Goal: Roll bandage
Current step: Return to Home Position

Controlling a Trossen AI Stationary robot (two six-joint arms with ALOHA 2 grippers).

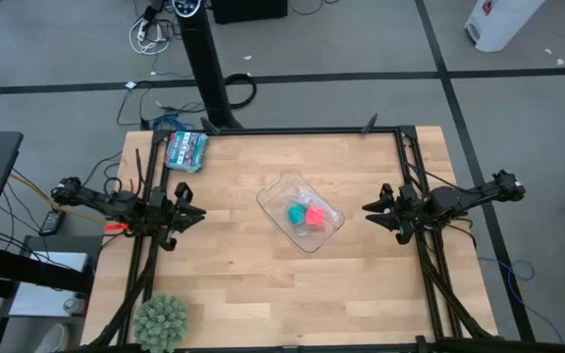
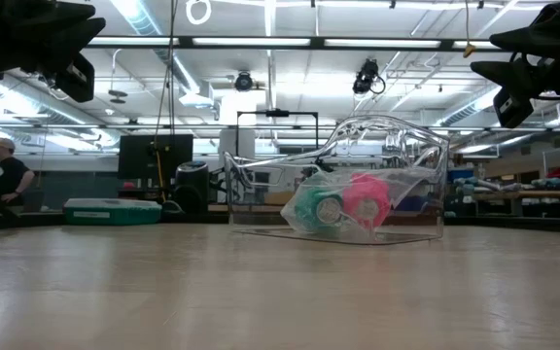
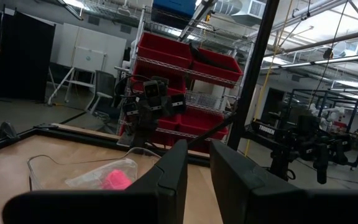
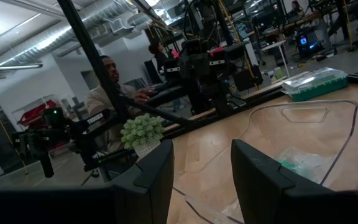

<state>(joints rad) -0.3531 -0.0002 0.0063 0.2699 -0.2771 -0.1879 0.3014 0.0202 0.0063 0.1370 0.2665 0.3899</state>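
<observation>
The bandage [image 1: 315, 217] is seen as a small pink-red roll inside a clear bin [image 1: 275, 193], which stands near the middle of the table [image 1: 263, 294], a little toward 3 o'clock in the high view. The roll is wrapped in a crinkled transparent bag [image 3: 86, 179]. A teal roll [image 1: 295, 212] is lying just beside it at its 9 o'clock, apparently enclosed in the same bag.

The left gripper [image 1: 192, 212] is held at 9 o'clock from the bin, well apart from it and raised clear of the tabletop. Its fingers [image 3: 166, 180] are parted by a narrow gap and nothing is held between them. The right gripper [image 1: 372, 210] is held at 3 o'clock from the bin, nearer to it but not touching, also raised. Its fingers [image 4: 151, 177] are parted more widely and are likewise empty. Both grippers are pointed toward the bin.

A green box [image 1: 185, 150] is placed at the table's 10 o'clock corner, and a spiky green plant [image 1: 161, 320] at the 7 o'clock corner. In the low view, a person [image 2: 4, 177] can be made out in the room beyond the table.
</observation>
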